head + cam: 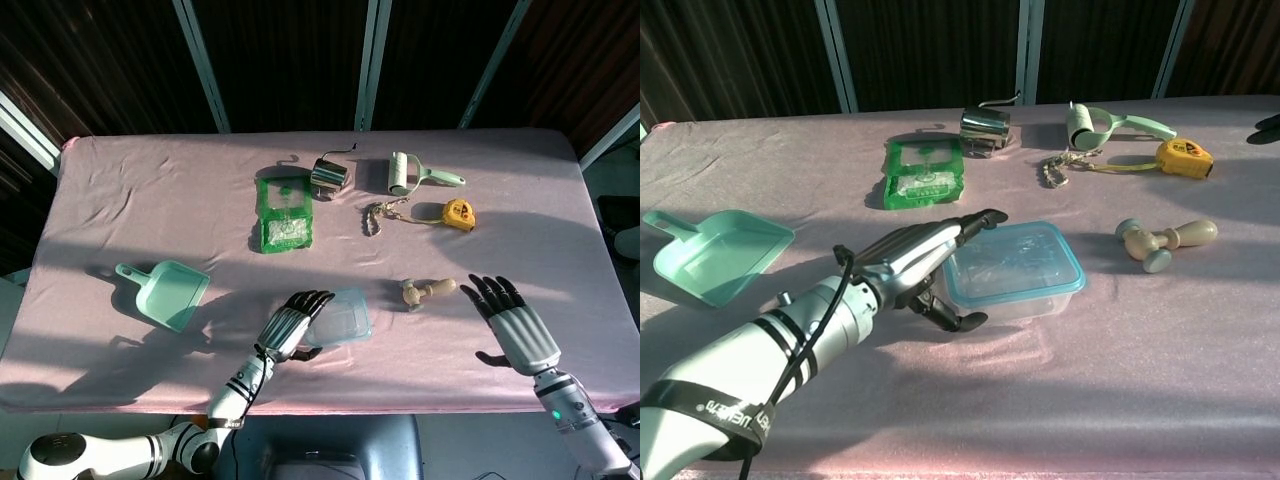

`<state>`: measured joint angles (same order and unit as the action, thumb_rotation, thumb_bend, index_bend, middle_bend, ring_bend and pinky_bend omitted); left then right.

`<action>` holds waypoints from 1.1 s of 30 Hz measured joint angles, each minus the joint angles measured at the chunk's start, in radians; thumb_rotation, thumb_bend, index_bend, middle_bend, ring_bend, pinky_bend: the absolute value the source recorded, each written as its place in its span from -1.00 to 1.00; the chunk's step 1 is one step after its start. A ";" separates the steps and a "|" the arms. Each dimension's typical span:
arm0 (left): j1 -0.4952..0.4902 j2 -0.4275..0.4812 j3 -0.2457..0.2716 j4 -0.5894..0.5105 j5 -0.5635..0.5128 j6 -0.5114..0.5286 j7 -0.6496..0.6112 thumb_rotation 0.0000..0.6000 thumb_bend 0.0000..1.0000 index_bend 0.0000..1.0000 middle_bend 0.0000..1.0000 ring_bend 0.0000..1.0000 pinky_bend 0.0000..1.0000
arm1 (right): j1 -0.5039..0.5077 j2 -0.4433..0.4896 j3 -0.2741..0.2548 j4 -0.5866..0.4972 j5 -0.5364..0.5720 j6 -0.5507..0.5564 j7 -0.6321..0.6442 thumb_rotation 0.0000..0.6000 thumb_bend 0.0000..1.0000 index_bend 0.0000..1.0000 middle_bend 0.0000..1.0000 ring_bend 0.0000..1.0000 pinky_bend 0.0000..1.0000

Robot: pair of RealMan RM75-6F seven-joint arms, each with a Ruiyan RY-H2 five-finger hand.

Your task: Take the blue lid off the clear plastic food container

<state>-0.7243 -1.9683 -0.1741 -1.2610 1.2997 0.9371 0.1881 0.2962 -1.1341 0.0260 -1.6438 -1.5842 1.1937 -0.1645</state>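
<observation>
The clear plastic food container (pixel 342 320) (pixel 1018 272) stands near the table's front edge with its blue lid (pixel 1012 258) seated on it. My left hand (pixel 290 326) (pixel 918 266) is at the container's left end. Its fingers lie stretched over the lid's left rim, and its thumb curls against the front left corner below. It holds nothing lifted. My right hand (pixel 512 326) hovers open, fingers spread, well to the right of the container. In the chest view only dark fingertips (pixel 1268 125) show at the right border.
A wooden-handled tool (pixel 426 291) (pixel 1165 240) lies between the container and my right hand. A teal dustpan (pixel 165 293) (pixel 715 255) sits at the left. Behind are a green packet (pixel 283 213), a metal cup (pixel 328 176), a lint roller (pixel 412 173), a chain (pixel 377 217) and a yellow tape measure (pixel 459 214).
</observation>
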 measured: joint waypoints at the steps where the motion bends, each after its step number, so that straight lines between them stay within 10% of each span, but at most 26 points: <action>1: 0.000 0.000 0.003 0.001 0.005 0.002 -0.005 1.00 -0.42 -1.00 -0.23 -0.31 -0.49 | 0.015 -0.012 0.000 0.005 -0.007 -0.016 -0.005 1.00 -0.74 -0.97 -1.00 -1.00 -1.00; 16: -0.002 -0.021 0.056 0.060 0.103 0.050 -0.075 1.00 -0.42 -1.00 -0.19 -0.29 -0.46 | 0.208 -0.257 0.000 0.239 -0.164 -0.107 0.100 1.00 -0.38 0.05 -1.00 -1.00 -1.00; 33: 0.003 -0.015 0.061 0.047 0.109 0.061 -0.062 1.00 -0.43 -1.00 -0.19 -0.29 -0.46 | 0.290 -0.445 -0.050 0.422 -0.245 -0.029 0.207 1.00 -0.29 0.23 -0.97 -1.00 -1.00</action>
<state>-0.7210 -1.9832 -0.1128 -1.2143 1.4088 0.9983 0.1263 0.5861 -1.5792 -0.0240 -1.2221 -1.8296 1.1649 0.0429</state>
